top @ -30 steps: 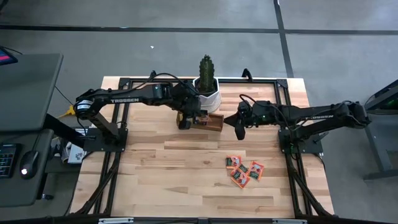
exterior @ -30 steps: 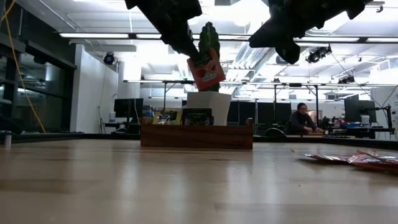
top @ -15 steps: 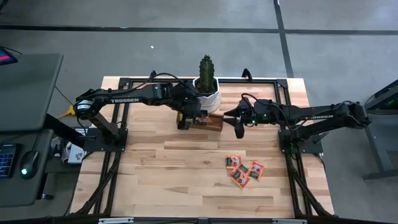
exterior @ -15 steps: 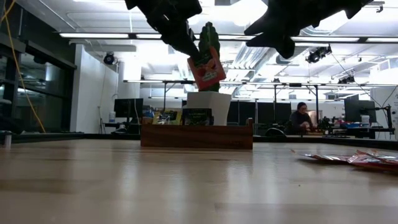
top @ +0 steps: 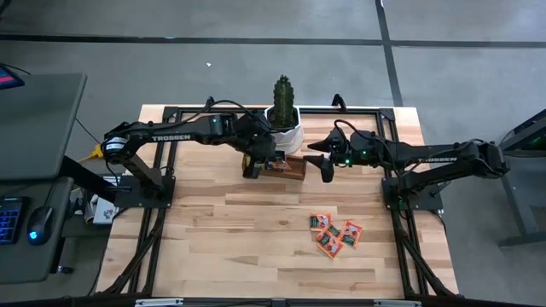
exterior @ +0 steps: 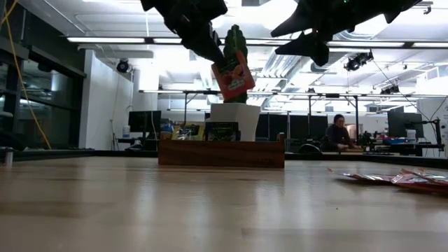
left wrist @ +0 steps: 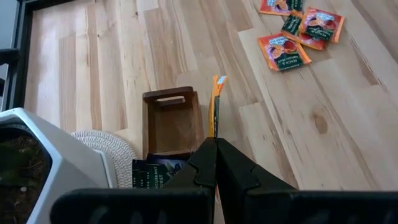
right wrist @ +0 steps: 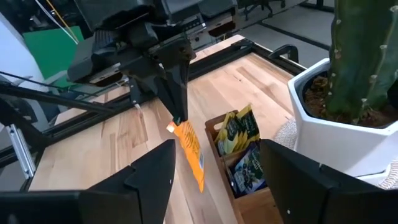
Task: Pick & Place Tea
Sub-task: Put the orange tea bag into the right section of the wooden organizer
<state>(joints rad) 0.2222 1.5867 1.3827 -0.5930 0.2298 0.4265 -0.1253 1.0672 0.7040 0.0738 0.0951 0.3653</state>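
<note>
My left gripper (exterior: 210, 50) hangs above the brown wooden tray (exterior: 221, 152), shut on an orange-red tea sachet (exterior: 234, 75). The left wrist view shows this sachet edge-on (left wrist: 214, 109) beside the tray's empty end compartment (left wrist: 171, 123). My right gripper (top: 323, 164) is raised to the right of the tray, open, with nothing between its fingers. The tray's other compartments hold yellow-green sachets (right wrist: 239, 127) and dark blue sachets (right wrist: 249, 171), standing upright. Several more orange-red sachets (top: 334, 234) lie flat on the table at the near right. My left gripper pinches the sachet's upper edge (left wrist: 214, 132) between its two fingers, which slant down from above. The sachet hangs tilted below the fingertips (exterior: 218, 60), clear of the tray and the table.
A cactus in a white pot (top: 284, 119) stands on a woven mat just behind the tray. A black metal frame (top: 358, 111) runs around the tabletop. Bare wood lies in front of the tray. A person sits far off in the room (exterior: 341, 133).
My right gripper has opened partway and risen a little, drifting slightly toward the far edge. My left gripper and its sachet have kept still above the tray.
</note>
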